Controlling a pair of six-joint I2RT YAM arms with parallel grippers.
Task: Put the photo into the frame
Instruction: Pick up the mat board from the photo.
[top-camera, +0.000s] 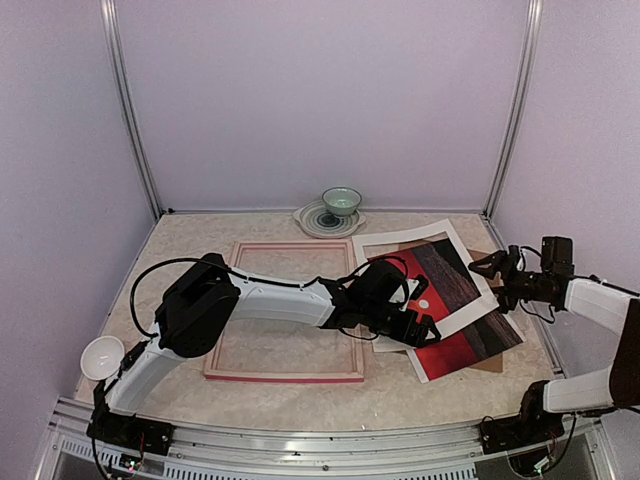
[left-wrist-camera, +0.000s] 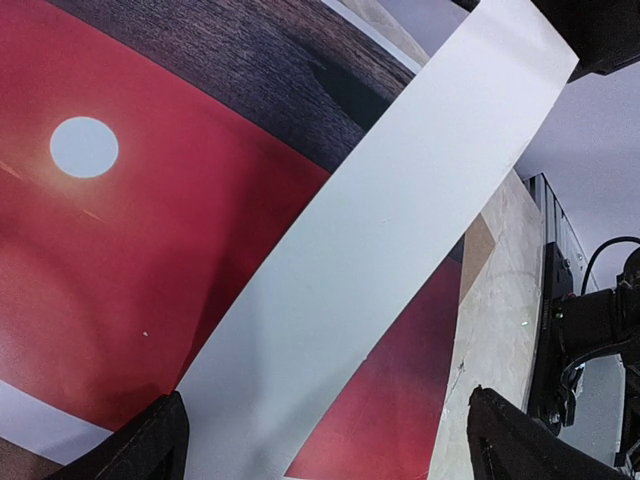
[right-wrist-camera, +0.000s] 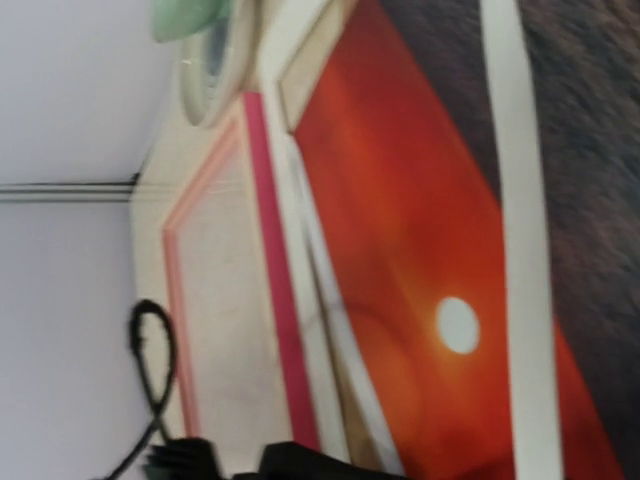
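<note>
The photo (top-camera: 462, 338), red sky with a white sun dot and dark sea, lies right of the frame and partly under a white mat (top-camera: 400, 240). The pink frame (top-camera: 285, 376) lies flat at the table's middle. My left gripper (top-camera: 418, 330) hovers open just above the photo (left-wrist-camera: 150, 250), with its fingertips (left-wrist-camera: 150, 450) astride the mat's near strip (left-wrist-camera: 400, 220). My right gripper (top-camera: 482, 266) is at the mat's right edge and is still wide open, and that end of the strip is raised. The right wrist view shows the photo (right-wrist-camera: 400, 200), the mat strip (right-wrist-camera: 520, 250) and the frame's rail (right-wrist-camera: 270, 250).
Brown backing board (top-camera: 490, 362) peeks out under the photo's near right corner. A green bowl (top-camera: 341, 201) on a plate (top-camera: 325, 222) stands at the back wall. A white round dish (top-camera: 102, 357) sits at the near left. Metal posts stand at the back corners.
</note>
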